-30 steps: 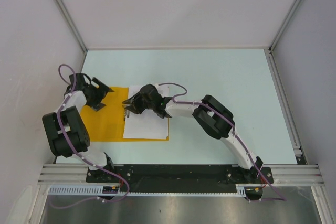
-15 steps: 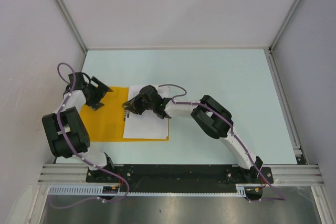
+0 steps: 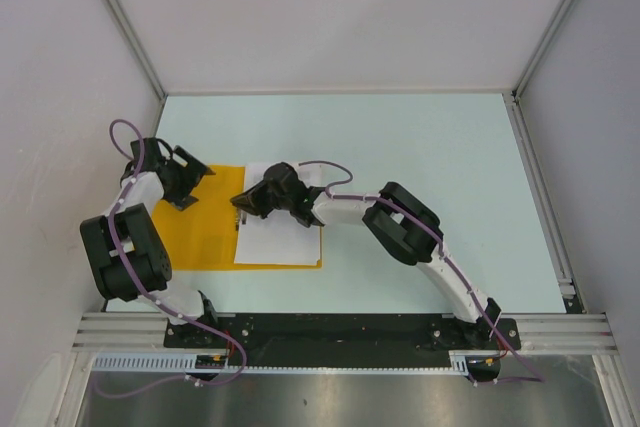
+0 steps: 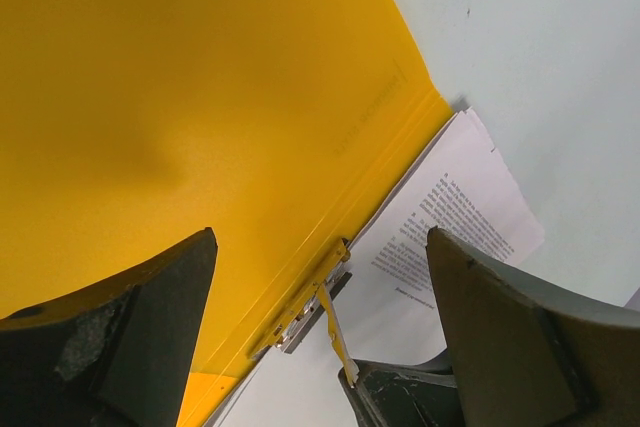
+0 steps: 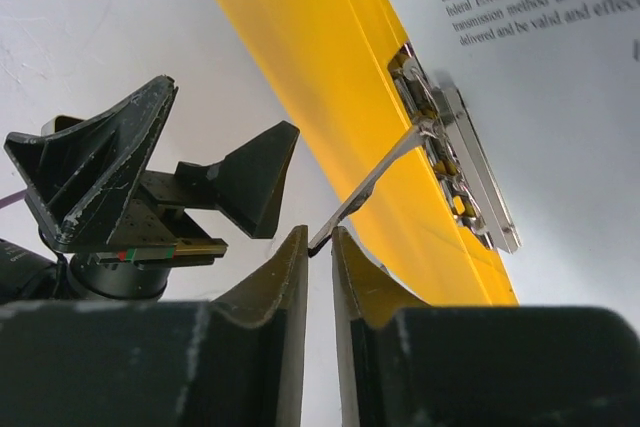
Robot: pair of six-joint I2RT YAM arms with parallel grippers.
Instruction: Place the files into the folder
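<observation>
The orange-yellow folder (image 3: 195, 232) lies open on the table, with the files (image 3: 280, 242), white printed sheets, on its right half. A metal clip (image 5: 450, 172) runs along the spine. Its thin lever (image 5: 375, 182) stands up from the spine. My right gripper (image 5: 318, 237) has its jaws a narrow gap apart around the lever's tip. The tip touches one finger only. My left gripper (image 4: 320, 237) hangs wide open over the folder's left cover (image 4: 200, 97), holding nothing. In the top view the right gripper (image 3: 243, 204) sits at the spine and the left gripper (image 3: 190, 182) at the folder's far left corner.
The pale table (image 3: 430, 147) stretches to the right and far side of the folder. White walls with metal rails (image 3: 540, 187) enclose it. Only the right gripper stands at the spine; the left one is over the left cover.
The right gripper's jaws have narrowed around the clip lever and the gripper has edged slightly left. The left arm and the folder have not moved.
</observation>
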